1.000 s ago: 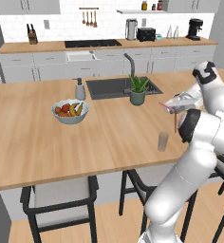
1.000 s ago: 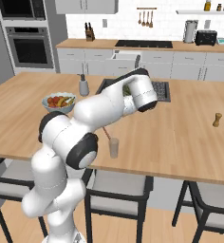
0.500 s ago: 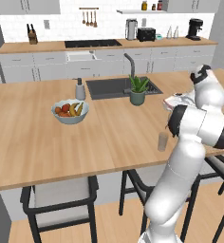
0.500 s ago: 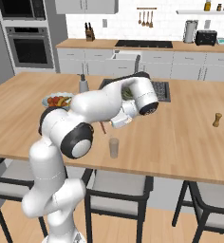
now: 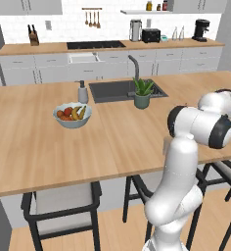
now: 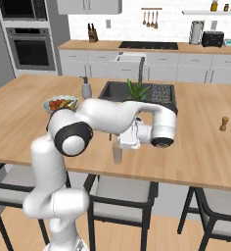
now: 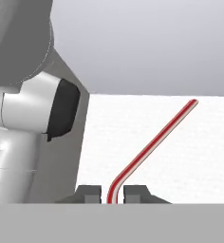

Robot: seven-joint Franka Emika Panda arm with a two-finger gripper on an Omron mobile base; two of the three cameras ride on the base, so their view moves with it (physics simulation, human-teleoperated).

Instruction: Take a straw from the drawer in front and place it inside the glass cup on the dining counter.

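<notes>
- The jaws are closed on the thin red-pink drinking straw with a bent end; in the hand view it rises from between the two dark fingertips at bottom centre and slants to the upper right of the frame.
- The gripper points away from the bench; behind the straw there is a white tiled wall and a grey ceiling.
- In the right base view, the small clear cylindrical glass cup stands upright at centre frame, near the front edge of the large light-wood dining bench, directly below the white hand.
- In the left base view, the cup shows at centre right, partly hidden by the arm.
- Step in hand, as a judgement: transport is done and the straw is being oriented for insertion; it is not yet in the cup.
- Next move calls for: rotating the wrist until the straw's free end points down, centring that end over the cup mouth, lowering it inside the rim, and only then opening the jaws.
- Risk: the light cup may tip if the straw strikes its rim.
</notes>
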